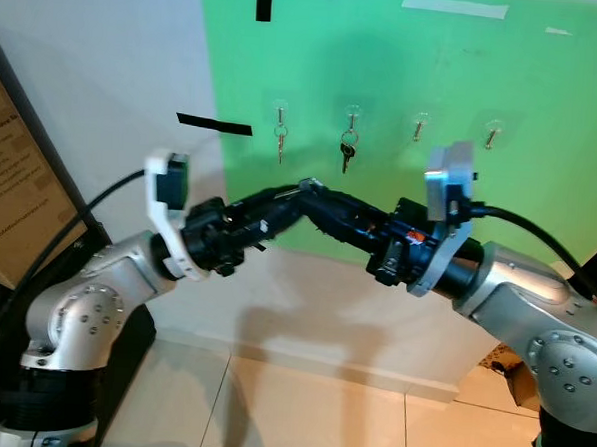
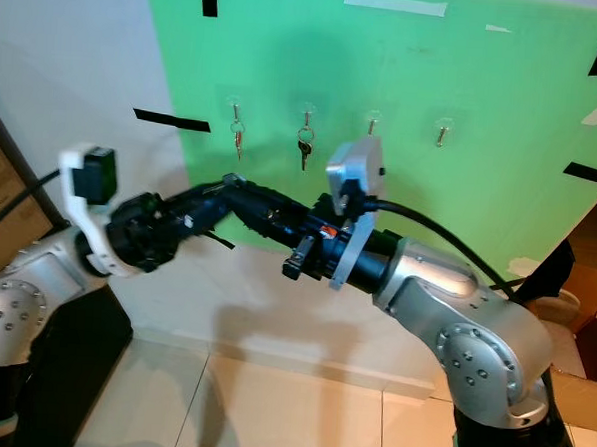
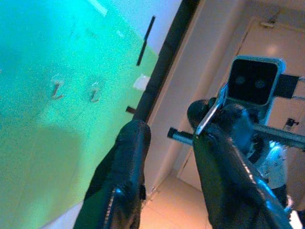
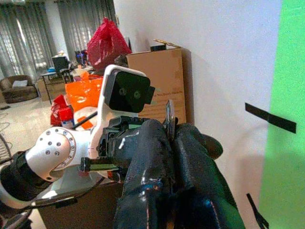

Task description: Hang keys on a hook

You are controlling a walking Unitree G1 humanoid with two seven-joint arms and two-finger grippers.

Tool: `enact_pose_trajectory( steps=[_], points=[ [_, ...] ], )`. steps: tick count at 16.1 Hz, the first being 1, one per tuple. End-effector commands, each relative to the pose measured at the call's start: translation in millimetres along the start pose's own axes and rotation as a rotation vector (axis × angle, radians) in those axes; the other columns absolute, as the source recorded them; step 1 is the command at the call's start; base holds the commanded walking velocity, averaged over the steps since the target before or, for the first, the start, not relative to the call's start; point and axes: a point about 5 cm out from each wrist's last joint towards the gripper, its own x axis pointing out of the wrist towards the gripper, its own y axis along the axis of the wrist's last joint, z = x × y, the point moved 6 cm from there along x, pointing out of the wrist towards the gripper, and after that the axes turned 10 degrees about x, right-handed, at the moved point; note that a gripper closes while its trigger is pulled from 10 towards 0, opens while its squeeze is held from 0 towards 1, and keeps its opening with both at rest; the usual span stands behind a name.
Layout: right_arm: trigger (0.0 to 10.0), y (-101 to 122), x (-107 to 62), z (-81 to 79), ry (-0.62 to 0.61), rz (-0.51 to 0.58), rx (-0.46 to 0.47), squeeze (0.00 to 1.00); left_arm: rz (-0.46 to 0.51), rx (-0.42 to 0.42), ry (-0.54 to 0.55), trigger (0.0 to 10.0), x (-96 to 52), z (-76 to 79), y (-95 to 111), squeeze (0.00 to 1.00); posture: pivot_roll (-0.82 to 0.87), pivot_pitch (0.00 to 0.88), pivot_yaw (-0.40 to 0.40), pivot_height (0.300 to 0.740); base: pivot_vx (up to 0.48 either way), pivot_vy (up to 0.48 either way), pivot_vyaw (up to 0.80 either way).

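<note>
Keys (image 4: 169,119) pinched in right hand (image 1: 315,191) — left hand (image 1: 302,196) open, fingertips meeting.

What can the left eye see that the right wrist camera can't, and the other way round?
Left eye view: four hooks with keys hanging on the two left ones and the other two bare. Below them the left gripper and right gripper meet tip to tip.
Right wrist view: the right gripper shut on a key, and behind it a box, a red bag and curtains.
Both: the green wall, black tape and the left arm's wrist camera.
</note>
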Motion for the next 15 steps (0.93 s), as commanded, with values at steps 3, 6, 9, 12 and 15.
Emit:
enact_pose_trajectory(
  steps=[3, 6, 9, 12, 15],
  points=[
    [0.0, 3, -4.1, 2.0, 0.007, -0.008, 0.01, 0.0, 0.064, 0.011, 0.008, 7.0, -9.9, -3.2, 18, 0.0, -0.15, 0.0, 0.045, 0.74, 0.0, 0.0, 0.0],
    [0.0, 2, -4.8, 1.2, 0.023, -0.024, 0.008, 0.0, 0.039, 0.008, -0.01, 9.7, -13.0, -2.4, 17, 0.0, -0.14, 0.0, 0.041, 0.74, 0.0, 0.0, 0.0],
    [0.0, 2, -4.4, 0.7, 0.029, -0.031, 0.005, 0.0, 0.019, 0.001, -0.035, 10.0, -11.5, 0.5, 15, 0.0, -0.15, 0.0, 0.042, 0.74, 0.0, 0.0, 0.0],
    [0.0, 2, -4.5, 0.2, 0.034, -0.037, -0.001, 0.0, -0.013, -0.024, -0.062, 10.0, -10.9, 3.7, 8, 0.0, -0.15, 0.0, 0.044, 0.74, 0.0, 0.0, 0.0],
    [0.0, 1, -5.3, 0.1, 0.033, -0.047, -0.004, 0.0, -0.011, -0.068, -0.065, 10.0, -8.7, 2.3, 9, 0.45, -0.15, 0.0, 0.043, 0.74, 0.0, 0.0, 0.0]
  ],
)
